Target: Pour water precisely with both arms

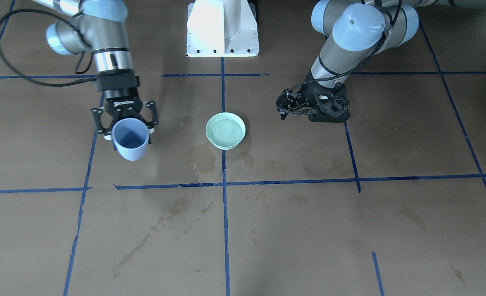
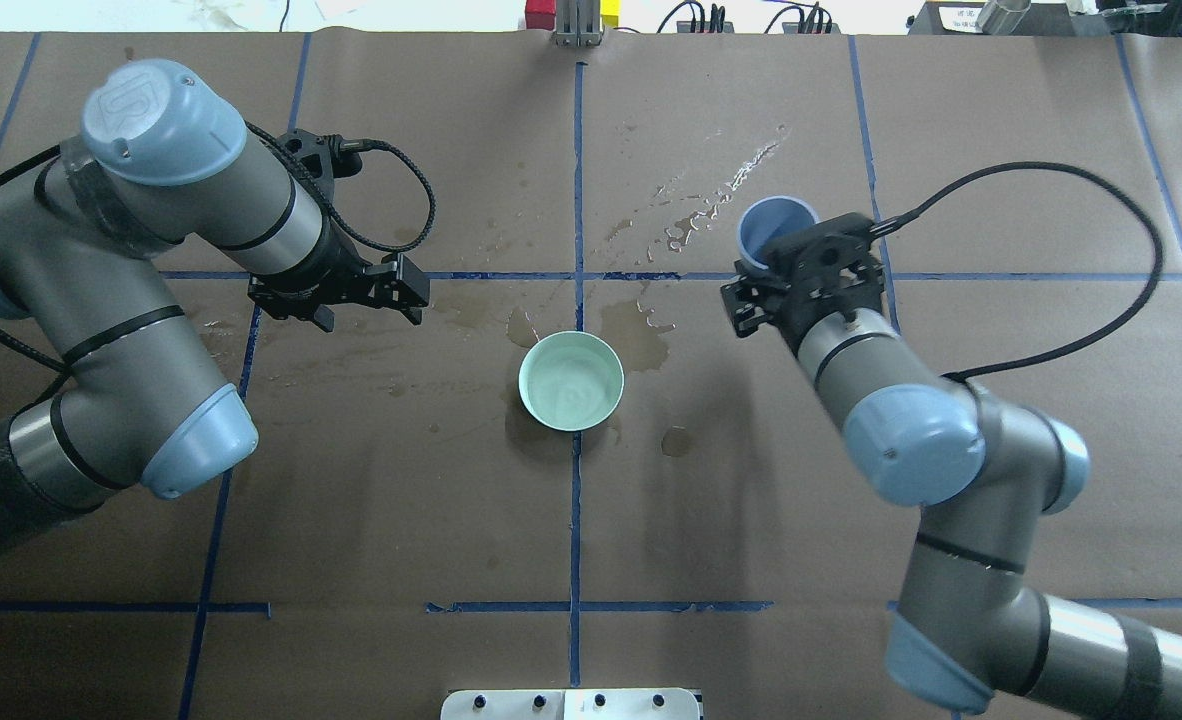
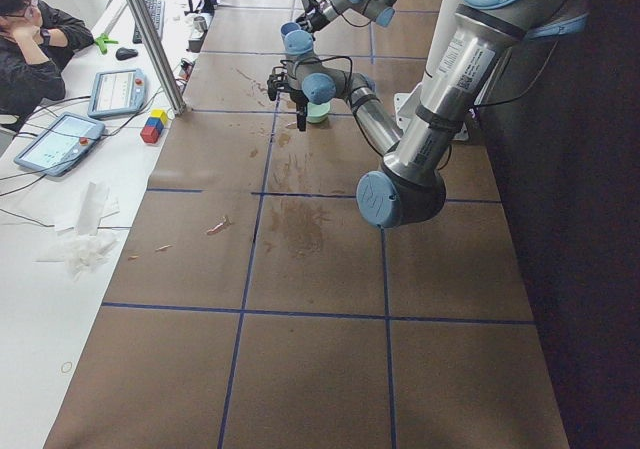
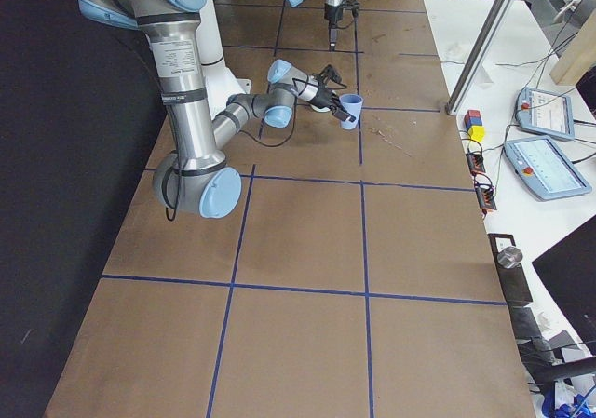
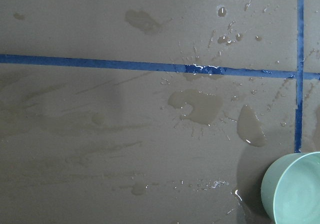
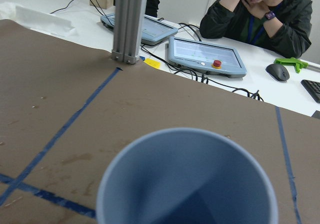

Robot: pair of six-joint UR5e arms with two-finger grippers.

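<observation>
The water (image 1: 225,130) lies in a pale green bowl (image 2: 571,381) at the table's middle, with a faint shimmer; the bowl's rim also shows in the left wrist view (image 5: 292,189). My right gripper (image 1: 128,132) is shut on a light blue cup (image 1: 130,139), held slightly tilted above the table to the bowl's side. The cup fills the right wrist view (image 6: 187,179), and I see no shimmer inside it. My left gripper (image 2: 341,295) hangs empty and open on the bowl's other side, apart from it. Both silver-grey arms (image 2: 131,250) (image 2: 911,420) reach in from the near edge.
Wet patches and droplets lie on the brown paper around the bowl (image 2: 641,335) and farther out (image 2: 721,190). The white pedestal (image 1: 222,28) stands between the arms. A metal post (image 6: 127,24), tablets (image 6: 207,54) and a seated operator (image 6: 260,14) are at the far edge.
</observation>
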